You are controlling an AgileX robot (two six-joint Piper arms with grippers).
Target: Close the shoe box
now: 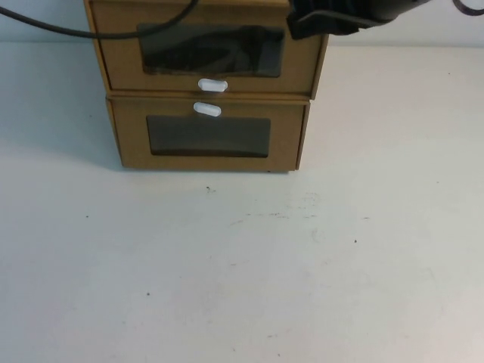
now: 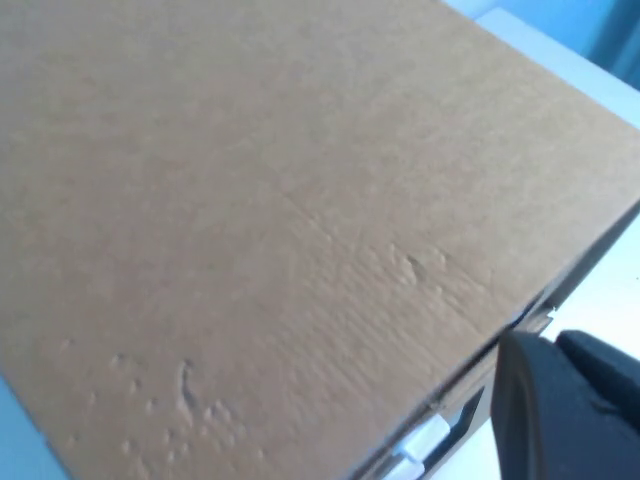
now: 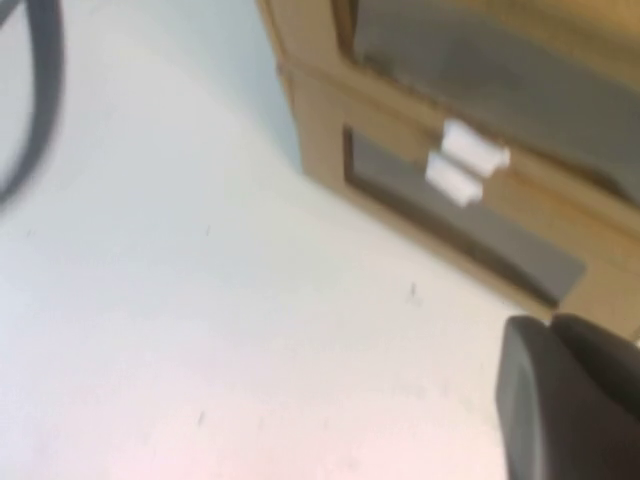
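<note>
While the twin box (image 1: 208,144) sits under it on the table (image 1: 242,272), the shoe box (image 1: 208,57) tops the stack. We spot the left gripper (image 1: 333,19) over its right corner and the right gripper (image 2: 560,410) in front of the boxes, but we can't tell either one's grip.

The high view looks steeply down from the robot's side at the shoe box (image 1: 208,49) stacked on its twin box (image 1: 208,136). The left wrist camera sits close above the shoe box's top (image 2: 280,220). The right wrist camera looks obliquely at both fronts from nearby, sharing the white tabs (image 3: 473,146).
</note>
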